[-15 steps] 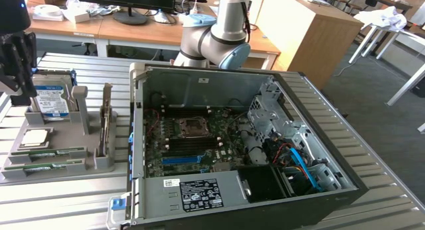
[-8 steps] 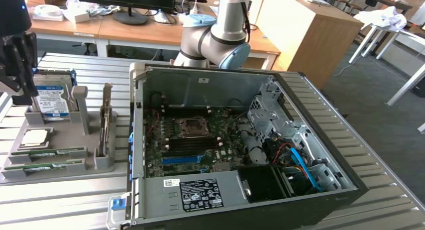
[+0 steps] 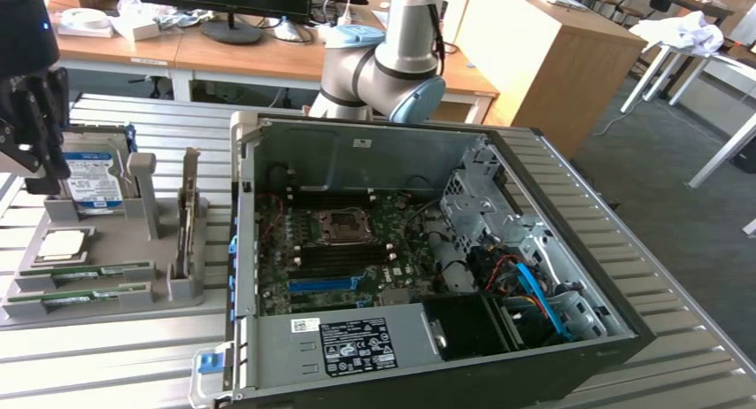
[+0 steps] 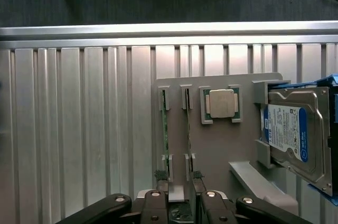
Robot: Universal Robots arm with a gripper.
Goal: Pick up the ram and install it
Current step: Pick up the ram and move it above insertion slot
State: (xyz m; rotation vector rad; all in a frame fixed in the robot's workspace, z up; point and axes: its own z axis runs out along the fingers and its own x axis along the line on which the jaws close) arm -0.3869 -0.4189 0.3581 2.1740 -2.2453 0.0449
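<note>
On the fixture, ram: two green sticks, ram stick A point(image 4: 165, 134) and ram stick B point(image 4: 188, 134), stand on edge side by side in clip slots of the grey fixture point(image 4: 222, 150). Neither is lifted.
Ram vs. case: both sticks sit at the exterior view's left of the open PC case point(image 3: 354, 152), well apart from its motherboard point(image 3: 354, 250). Nothing is installed yet.
Gripper: the gripper point(image 4: 178, 182) hangs over the fixture with its fingers point(image 4: 158, 175) apart and nothing between them. In the wrist view each fingertip lines up with the near end of one stick.
Step (judged): approach to the pick, no grasp made.
Neighbours: CPU point(image 4: 222, 103) lies flat just beside stick B. The hard drive point(image 4: 293, 134) stands beyond it, and the expansion card point(image 3: 189, 210) stands upright at the fixture's case-side edge.
Risk 1 (judged): the open span is narrower than the spacing of the sticks, so a straight descent could land on a stick edge.
Risk 2 (judged): the sticks are thin and edge-on, so an off-centre pinch could tilt one in its clips or let it slip.
Risk 3 (judged): the hard drive is close, so sideways drift could knock it.
Count: ram sticks 2; CPU 1; hard drive 1; expansion card 1; fixture 1; case 1; gripper 1.
</note>
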